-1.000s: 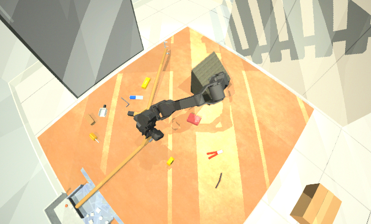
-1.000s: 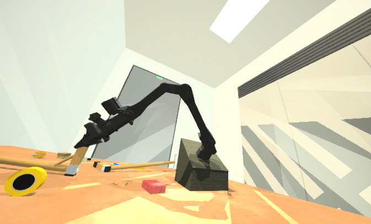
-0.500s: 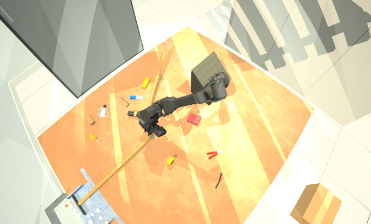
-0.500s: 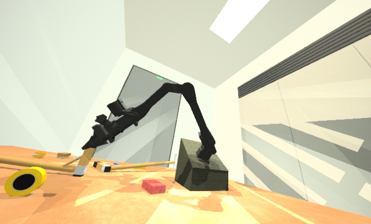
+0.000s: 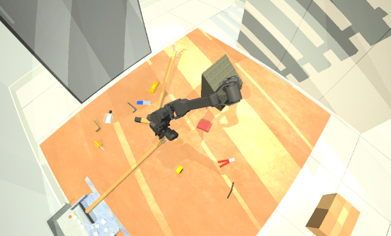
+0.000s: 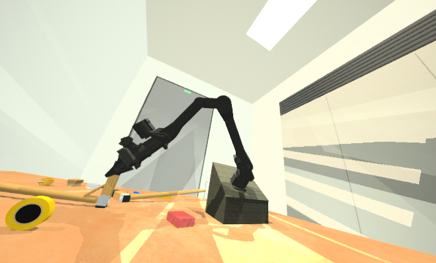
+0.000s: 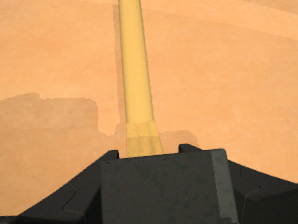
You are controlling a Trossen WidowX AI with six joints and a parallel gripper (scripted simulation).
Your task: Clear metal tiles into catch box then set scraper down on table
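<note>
My gripper (image 5: pixel 158 137) (image 6: pixel 112 175) (image 7: pixel 149 156) is shut on the grip end of the long scraper (image 5: pixel 123 178) (image 6: pixel 109 186) (image 7: pixel 136 75). The wooden shaft runs to the lower left in the top view, and its black blade (image 5: pixel 89 218) lies across the steel bench plate (image 5: pixel 110 215) near the catch box. Whether the blade touches the plate cannot be told. Several pale tiles (image 5: pixel 103 221) are on the plate, on the side of the blade away from the box. Other pale tiles (image 5: pixel 74 217) and an orange piece (image 5: pixel 70 217) are in the catch box (image 5: pixel 55 218). The frame's edge cuts off part of plate and box.
A long forked tool (image 5: pixel 168 77) (image 6: pixel 167 193) lies beside the arm. A red block (image 5: pixel 204 125) (image 6: pixel 180 218), yellow tape roll (image 5: pixel 179 170) (image 6: pixel 48 208), red-handled pliers (image 5: pixel 225 160), yellow block (image 5: pixel 154 87) and yellow screwdriver (image 5: pixel 97 143) lie around. The arm stands on a dark wedge base (image 5: pixel 217 70) (image 6: pixel 245 208).
</note>
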